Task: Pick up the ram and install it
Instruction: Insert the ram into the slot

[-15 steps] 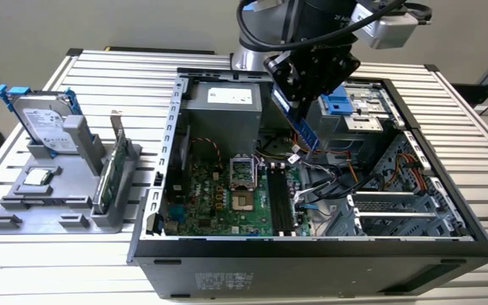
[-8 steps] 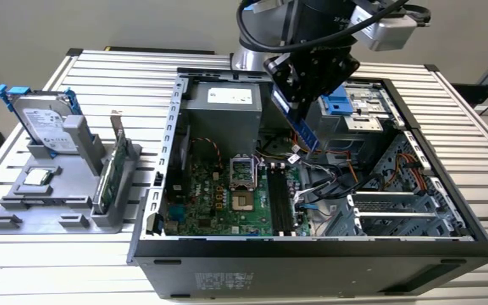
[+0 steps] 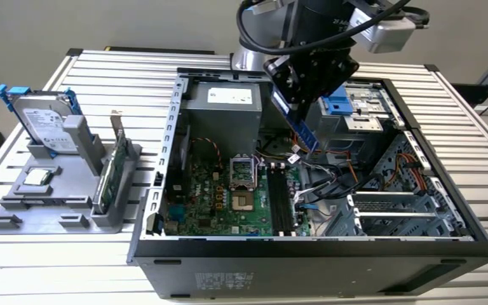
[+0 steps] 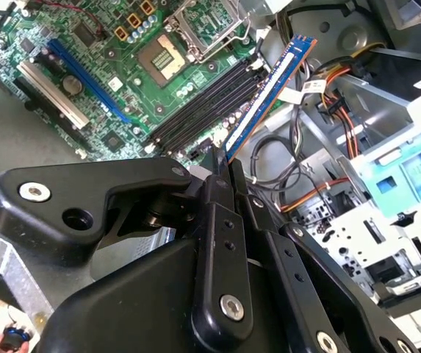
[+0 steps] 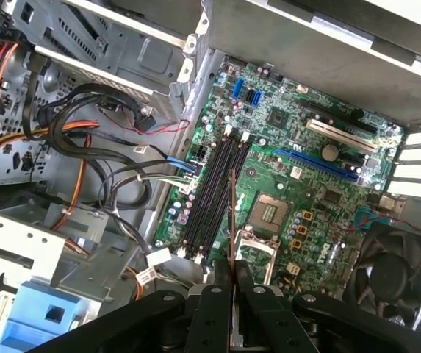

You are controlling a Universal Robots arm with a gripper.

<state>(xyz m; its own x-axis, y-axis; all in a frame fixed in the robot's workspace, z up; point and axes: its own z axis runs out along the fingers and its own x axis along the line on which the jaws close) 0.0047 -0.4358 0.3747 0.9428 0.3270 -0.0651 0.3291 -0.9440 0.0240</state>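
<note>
One black two-fingered gripper on the arm is pinched down tight on the ram, the long thin blue circuit-board stick with little dark chips, so it's up in the air and not seated in anything. In the exterior view the gripper hangs over the open black and grey computer case, with the ram sticking down out of it at a tilt, above the cables toward the drive-bay side. The green motherboard lies flat in the case, and its row of long black memory slots sits just beside the bare CPU socket. In the second wrist view the stick reaches out past the fingertips, close beside those slots but clear of them. In the first wrist view you see the ram edge-on, a thin line running roughly parallel with the slots. Off to the exterior view's left, a grey plastic holder on the slatted table carries a boxy silver hard drive with blue rails and a green card standing on edge.
</note>
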